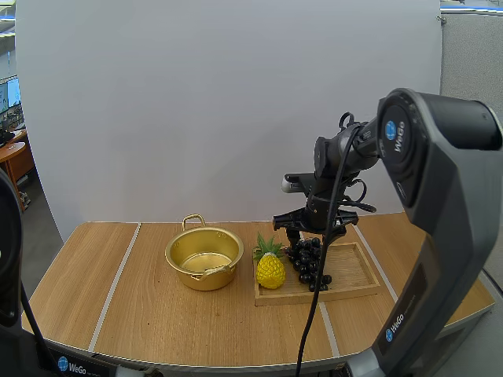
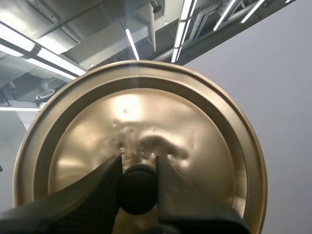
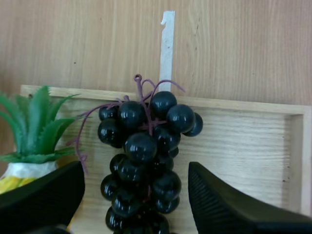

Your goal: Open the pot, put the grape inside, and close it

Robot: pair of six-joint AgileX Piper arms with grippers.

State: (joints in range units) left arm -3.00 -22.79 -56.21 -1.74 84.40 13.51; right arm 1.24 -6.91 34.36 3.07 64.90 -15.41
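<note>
Bright, even light; soft glare on the golden lid (image 2: pixel 146 124).

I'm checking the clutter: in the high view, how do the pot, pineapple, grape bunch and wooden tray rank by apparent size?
1. wooden tray
2. pot
3. grape bunch and pineapple: they look too alike to rank.

Right arm (image 1: pixel 440 196): dark grey, smooth-shelled, thick and rounded at the joints. Round blue badge (image 1: pixel 391 130) on the big joint, white "WeGo" lettering beside it. Second badge (image 1: pixel 389 335) with the same lettering lower down. Black and narrower toward the wrist. Left arm (image 1: pixel 8 259): dark grey too. Right fingers (image 3: pixel 229 204): matt black, wedge-shaped, ribbed on the inner faces. Left fingers (image 2: pixel 92 195): black, finely textured.
</note>
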